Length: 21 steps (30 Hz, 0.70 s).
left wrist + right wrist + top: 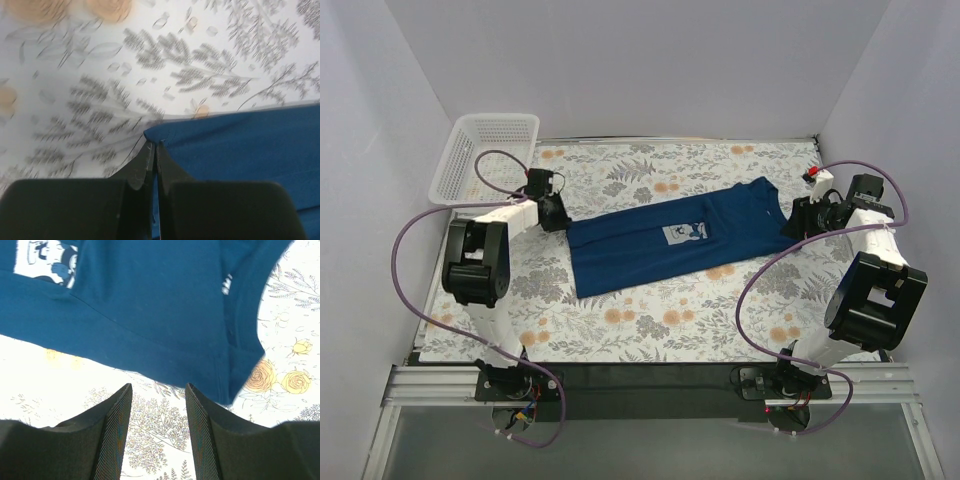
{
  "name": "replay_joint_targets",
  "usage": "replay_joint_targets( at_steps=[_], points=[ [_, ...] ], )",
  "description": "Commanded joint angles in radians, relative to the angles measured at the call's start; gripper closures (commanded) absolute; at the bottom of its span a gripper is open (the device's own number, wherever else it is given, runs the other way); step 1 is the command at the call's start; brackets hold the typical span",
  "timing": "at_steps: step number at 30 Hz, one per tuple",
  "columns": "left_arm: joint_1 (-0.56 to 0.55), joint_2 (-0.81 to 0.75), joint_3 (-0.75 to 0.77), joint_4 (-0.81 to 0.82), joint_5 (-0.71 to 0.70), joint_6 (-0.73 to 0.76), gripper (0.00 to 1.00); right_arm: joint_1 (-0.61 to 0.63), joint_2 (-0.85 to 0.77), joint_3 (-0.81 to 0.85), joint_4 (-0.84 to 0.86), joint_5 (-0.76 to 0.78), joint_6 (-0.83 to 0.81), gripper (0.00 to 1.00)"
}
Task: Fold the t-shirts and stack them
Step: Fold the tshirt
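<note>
A navy t-shirt (650, 245) lies flat as a long strip across the middle of the floral table, its pale square print (685, 233) facing up. My left gripper (558, 216) is at the shirt's far left corner. In the left wrist view its jaws (154, 146) are pressed together, with blue fabric (240, 142) running down between them. My right gripper (794, 222) sits at the shirt's right end. In the right wrist view it is open (156, 387) over bare cloth-covered table, just short of the shirt's edge (150, 305), near the collar.
A white mesh basket (485, 155) stands at the back left corner, just behind the left arm. White walls close in the table on three sides. The floral tablecloth (650, 320) shows in front of the shirt.
</note>
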<state>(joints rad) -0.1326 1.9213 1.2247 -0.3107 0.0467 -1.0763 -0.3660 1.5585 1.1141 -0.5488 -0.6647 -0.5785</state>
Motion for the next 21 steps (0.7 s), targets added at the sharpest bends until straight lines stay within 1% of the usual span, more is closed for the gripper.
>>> replay_joint_targets(
  at_steps=[1,2,4,6,8,9,10,11,12,13,14,15,16,17,20,21],
  points=[
    [0.005,-0.16,-0.121,-0.019,-0.088,-0.037,1.0,-0.002,-0.002,0.007,0.02,-0.015,-0.006,0.54],
    [0.005,-0.233,-0.155,-0.021,-0.093,-0.048,1.0,-0.001,0.011,0.01,0.023,-0.019,0.0,0.54],
    [0.007,-0.298,-0.247,-0.025,-0.11,-0.079,1.0,0.001,0.028,0.018,0.038,-0.036,0.026,0.54],
    [0.01,-0.373,-0.29,-0.05,-0.122,-0.1,1.0,0.006,0.058,0.026,0.067,-0.033,0.072,0.54],
    [0.011,-0.415,-0.35,-0.065,-0.137,-0.117,1.0,0.007,0.087,0.033,0.118,-0.023,0.149,0.53],
    [0.014,-0.464,-0.37,-0.065,-0.151,-0.122,1.0,0.009,0.095,0.038,0.134,-0.006,0.173,0.52],
    [0.016,-0.488,-0.39,-0.062,-0.166,-0.134,1.0,0.009,0.104,0.041,0.154,0.008,0.231,0.51],
    [0.021,-0.519,-0.43,-0.048,-0.192,-0.139,0.96,0.012,0.127,0.043,0.174,0.019,0.252,0.51],
    [0.031,-0.545,-0.442,-0.047,-0.192,-0.143,0.89,0.013,0.136,0.047,0.181,0.04,0.273,0.48],
    [0.036,-0.597,-0.45,-0.045,-0.188,-0.143,0.77,0.015,0.146,0.047,0.188,0.05,0.288,0.48],
    [0.039,-0.622,-0.456,-0.045,-0.174,-0.142,0.61,0.021,0.165,0.046,0.2,0.075,0.32,0.46],
    [0.041,-0.646,-0.458,-0.045,-0.165,-0.14,0.53,0.022,0.175,0.046,0.205,0.083,0.336,0.46],
    [0.041,-0.7,-0.459,-0.042,-0.153,-0.136,0.48,0.025,0.186,0.043,0.213,0.094,0.35,0.46],
    [0.041,-0.723,-0.462,-0.031,-0.127,-0.123,0.41,0.033,0.207,0.043,0.22,0.097,0.38,0.45],
    [0.041,-0.789,-0.462,-0.024,-0.096,-0.096,0.34,0.051,0.256,0.052,0.234,0.103,0.437,0.44],
    [0.041,-0.797,-0.455,-0.027,-0.087,-0.088,0.34,0.058,0.267,0.056,0.242,0.122,0.478,0.44]
  ],
)
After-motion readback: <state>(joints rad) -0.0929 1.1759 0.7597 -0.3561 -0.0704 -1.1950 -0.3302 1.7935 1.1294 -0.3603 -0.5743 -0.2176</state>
